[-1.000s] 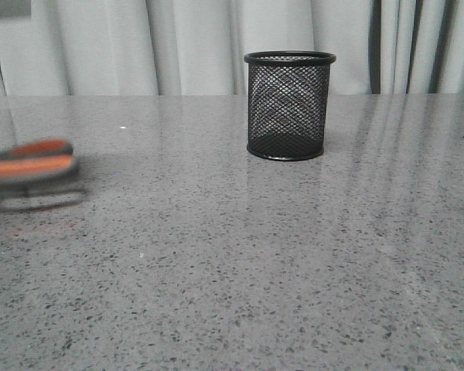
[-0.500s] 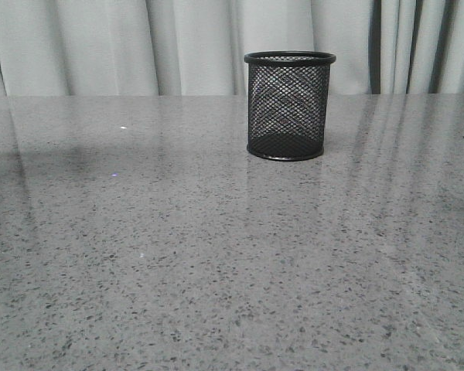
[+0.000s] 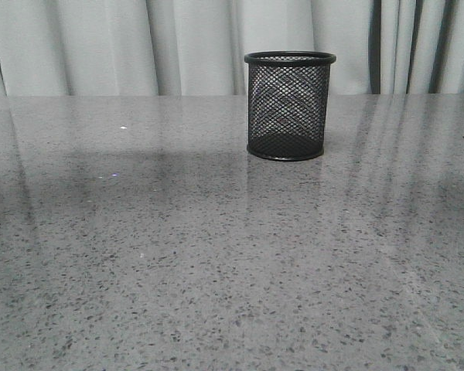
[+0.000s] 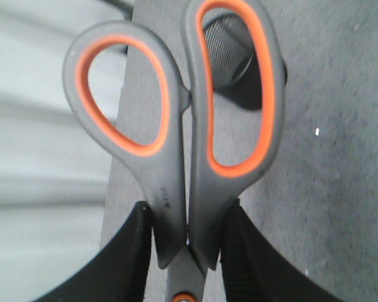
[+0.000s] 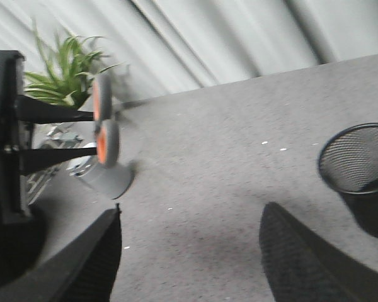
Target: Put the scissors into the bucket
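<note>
Pale curtains are seen behind a speckled grey desk (image 3: 216, 263) in the front view, where the bucket (image 3: 289, 106) stands upright and alone, open mouth up so that something long can be dropped in from above; neither arm nor the scissors are caught in this view. From the left wrist view, the left claw (image 4: 188, 242) is seen pinched on the scissors (image 4: 183, 135) just below the orange-lined handle loops, near the pivot, with the loops projecting forward of the claw; the blades run back between the fingers and are hidden. Part of the bucket's mesh is glimpsed through one loop, well beyond the claw. From the right wrist view, the right claw (image 5: 189, 251) is seen spread wide and holding nothing, kept out of the way; the bucket lies ahead of it and off to one side, and the scissors are held aloft well apart on the other side, beside a potted plant (image 5: 66, 72).
</note>
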`<action>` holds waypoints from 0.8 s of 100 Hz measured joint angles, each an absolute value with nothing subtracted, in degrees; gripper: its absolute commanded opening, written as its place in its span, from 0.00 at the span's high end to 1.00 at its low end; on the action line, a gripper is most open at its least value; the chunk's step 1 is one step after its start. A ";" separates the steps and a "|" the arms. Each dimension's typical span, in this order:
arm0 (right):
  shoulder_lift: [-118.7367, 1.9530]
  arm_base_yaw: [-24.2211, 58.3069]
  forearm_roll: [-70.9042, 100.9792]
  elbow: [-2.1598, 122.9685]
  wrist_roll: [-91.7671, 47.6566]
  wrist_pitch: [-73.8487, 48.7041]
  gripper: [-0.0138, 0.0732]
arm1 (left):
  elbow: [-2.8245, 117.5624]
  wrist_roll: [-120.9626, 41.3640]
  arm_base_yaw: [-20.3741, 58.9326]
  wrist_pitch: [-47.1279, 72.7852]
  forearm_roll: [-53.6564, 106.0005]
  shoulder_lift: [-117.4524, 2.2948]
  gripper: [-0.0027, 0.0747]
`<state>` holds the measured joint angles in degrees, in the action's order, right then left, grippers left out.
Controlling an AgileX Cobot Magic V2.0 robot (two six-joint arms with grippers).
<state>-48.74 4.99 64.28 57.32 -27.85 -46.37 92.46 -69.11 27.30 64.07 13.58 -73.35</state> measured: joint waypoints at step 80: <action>-56.71 7.08 73.30 64.54 -32.02 -51.92 0.35 | 92.46 -63.52 44.19 51.54 12.62 -74.74 0.99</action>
